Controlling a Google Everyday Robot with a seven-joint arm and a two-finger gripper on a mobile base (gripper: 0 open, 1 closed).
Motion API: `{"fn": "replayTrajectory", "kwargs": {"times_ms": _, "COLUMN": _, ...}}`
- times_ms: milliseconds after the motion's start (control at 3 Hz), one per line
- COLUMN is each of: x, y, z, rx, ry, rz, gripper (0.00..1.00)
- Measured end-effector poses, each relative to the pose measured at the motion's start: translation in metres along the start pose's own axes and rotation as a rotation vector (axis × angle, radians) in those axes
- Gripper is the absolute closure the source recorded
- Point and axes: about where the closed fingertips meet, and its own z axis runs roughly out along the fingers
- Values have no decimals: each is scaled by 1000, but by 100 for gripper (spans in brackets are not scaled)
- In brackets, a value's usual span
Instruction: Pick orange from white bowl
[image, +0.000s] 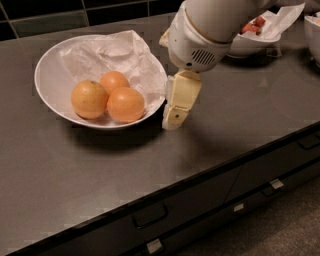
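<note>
Dark drawers (210, 200) front the grey counter (240, 120). Above it the cream gripper (173, 119) hangs tip-down just right of the bowl (46, 95), close to its rim; it is open. The orange (125, 104) lies in the paper-lined bowl, touching a paler orange (89, 99) on its left, with a smaller one (114, 81) behind. Farther back stands another bowl (245, 49) holding red fruit (254, 24).

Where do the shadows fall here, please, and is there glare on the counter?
Camera view: the white bowl throws a dark shadow toward the front edge of the counter; the claw, just right of the bowl's rim, shades the counter below; soft sheen, no harsh glare.
</note>
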Motion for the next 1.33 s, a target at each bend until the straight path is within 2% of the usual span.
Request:
{"fn": "replayTrajectory", "kwargs": {"times_ms": 333, "x": 0, "y": 0, "z": 0, "rx": 0, "ry": 0, "rz": 0, "gripper": 0}}
{"fn": "replayTrajectory", "kwargs": {"times_ms": 1000, "x": -26, "y": -14, "z": 33, "rx": -51, "ry": -66, "rz": -43, "gripper": 0}}
{"fn": "replayTrajectory", "kwargs": {"times_ms": 1333, "x": -35, "y": -22, "z": 49, "rx": -67, "ry": -89, "rz": -44, "gripper": 0}}
